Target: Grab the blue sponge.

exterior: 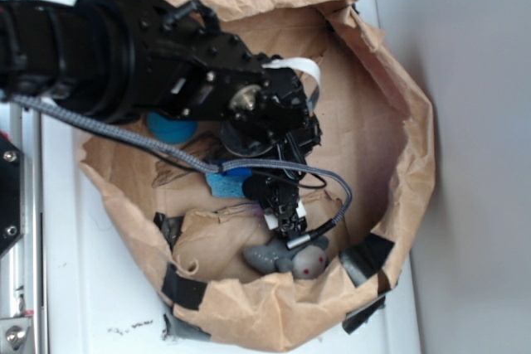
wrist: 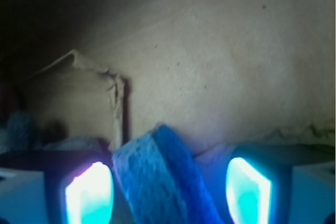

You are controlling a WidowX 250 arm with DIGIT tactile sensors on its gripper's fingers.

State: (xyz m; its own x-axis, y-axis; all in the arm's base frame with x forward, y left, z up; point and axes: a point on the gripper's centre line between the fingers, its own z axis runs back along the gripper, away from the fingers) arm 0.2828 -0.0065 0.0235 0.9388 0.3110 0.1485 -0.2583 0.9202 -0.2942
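The black robot hand is down inside the brown paper bag. The flat light-blue sponge sits between its two wide-open fingers, at 6 o'clock in the wrist view. Squeezing and lifting are left.

Exterior view: bright, even light, slightly overexposed on the white table. Soft focus overall, fine detail smeared. The black arm is crushed to near-solid black, its shadow dark on the brown paper bag floor under it. Wrist view: dim and low contrast — top-left corner falls off to black, paper grainy. The fingertips glow blown-out cyan-white, edges bleeding. The blue sponge between them is close and blurred — texture only faintly readable.
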